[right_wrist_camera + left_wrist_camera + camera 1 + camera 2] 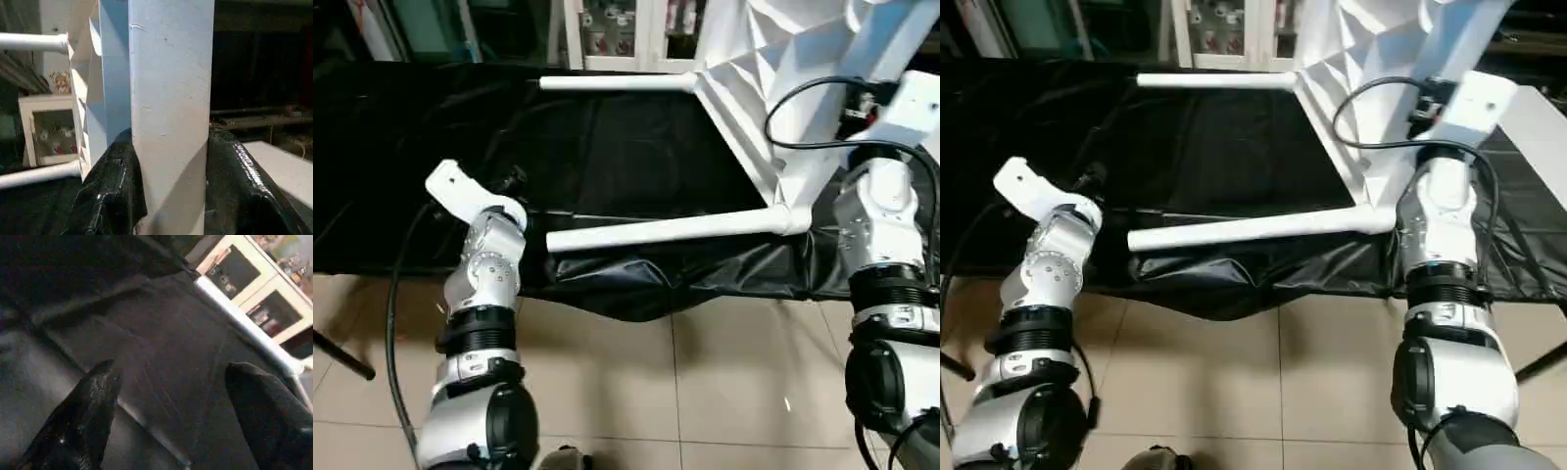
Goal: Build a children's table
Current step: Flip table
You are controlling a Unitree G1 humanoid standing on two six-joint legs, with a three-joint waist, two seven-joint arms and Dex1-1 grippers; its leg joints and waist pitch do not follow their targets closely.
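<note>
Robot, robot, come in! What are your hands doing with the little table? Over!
Right gripper clamped on the tabletop's edge. Left gripper open over the black cover. Tabletop tipped up, two legs fitted. Nothing blocking.

tilted white tabletop (754, 59) with fitted legs (666, 230)

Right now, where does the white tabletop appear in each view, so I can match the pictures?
Left eye view: tabletop, tilted up, upper right, ribs toward the camera.
Right eye view: tabletop upper right of centre.
Left wrist view: small white corner at the far leg's end, beyond the open left tool.
Right wrist view: ribbed underside beside the flat edge gripped by the right tool.
Shared landmark: the white glass-door cabinet.
</note>
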